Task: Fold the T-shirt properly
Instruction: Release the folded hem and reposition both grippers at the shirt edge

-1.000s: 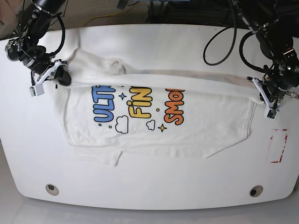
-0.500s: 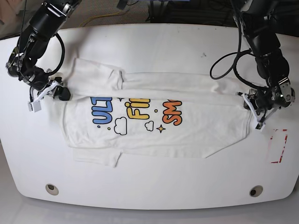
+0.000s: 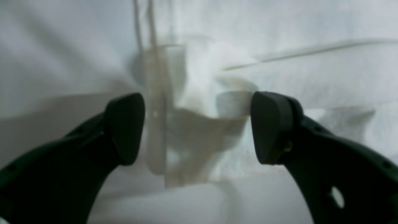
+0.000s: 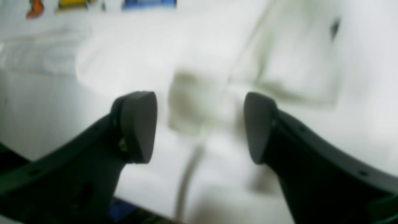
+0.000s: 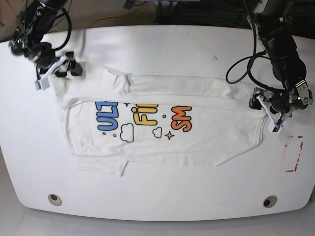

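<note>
The white T-shirt point(image 5: 197, 142) lies flat on the table point(image 5: 162, 44), its far edge folded forward over the top of the blue, yellow and orange print point(image 5: 142, 115). My left gripper point(image 5: 268, 114) stands open at the shirt's right edge. In the left wrist view the left gripper point(image 3: 197, 127) has loose cloth of the T-shirt point(image 3: 279, 46) lying between its fingers, ungripped. My right gripper point(image 5: 55, 74) hangs open by the sleeve at the far left corner. In the right wrist view the right gripper point(image 4: 199, 127) is just above blurred white cloth of the T-shirt point(image 4: 140, 53).
A red-outlined rectangle point(image 5: 294, 153) is marked on the table right of the shirt. Two round holes point(image 5: 54, 199) point(image 5: 269, 201) sit near the front edge. Black cables point(image 5: 241, 49) loop down from the arm on the right, above the table's far right part.
Both grippers have opened and let go of the folded edge, which now lies flat. The right gripper has pulled back toward the far left corner. The left one stays at the right edge.
</note>
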`<control>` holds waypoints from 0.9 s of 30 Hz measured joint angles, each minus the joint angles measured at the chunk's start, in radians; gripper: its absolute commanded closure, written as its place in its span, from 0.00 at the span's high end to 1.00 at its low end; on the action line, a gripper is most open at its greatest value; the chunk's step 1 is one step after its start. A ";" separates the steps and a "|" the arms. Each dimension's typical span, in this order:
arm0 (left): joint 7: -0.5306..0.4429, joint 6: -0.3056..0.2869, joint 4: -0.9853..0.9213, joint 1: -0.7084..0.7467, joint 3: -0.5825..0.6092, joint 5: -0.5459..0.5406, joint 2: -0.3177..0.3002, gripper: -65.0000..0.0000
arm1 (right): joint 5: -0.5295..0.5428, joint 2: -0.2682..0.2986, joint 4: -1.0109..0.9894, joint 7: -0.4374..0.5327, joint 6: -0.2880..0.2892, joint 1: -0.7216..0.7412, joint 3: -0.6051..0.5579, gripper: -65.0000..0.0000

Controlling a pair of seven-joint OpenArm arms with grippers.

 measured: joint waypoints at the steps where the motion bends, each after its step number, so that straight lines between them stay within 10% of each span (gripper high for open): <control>1: 0.000 0.000 0.019 0.018 0.000 0.002 -0.005 0.72 | -0.012 -0.016 0.000 0.017 -0.001 -0.021 0.001 0.65; 16: 0.001 0.000 0.229 0.157 0.000 0.008 -0.012 0.72 | -0.006 -0.123 -0.018 0.073 -0.004 0.044 -0.010 0.63; 23: 0.000 0.000 0.244 0.155 0.000 0.011 -0.011 0.72 | -0.011 -0.080 -0.087 0.075 -0.005 0.060 -0.006 0.04; 27: -0.010 0.000 0.226 0.158 0.001 0.013 -0.009 0.72 | -0.007 -0.089 -0.093 0.065 -0.007 0.058 -0.010 0.00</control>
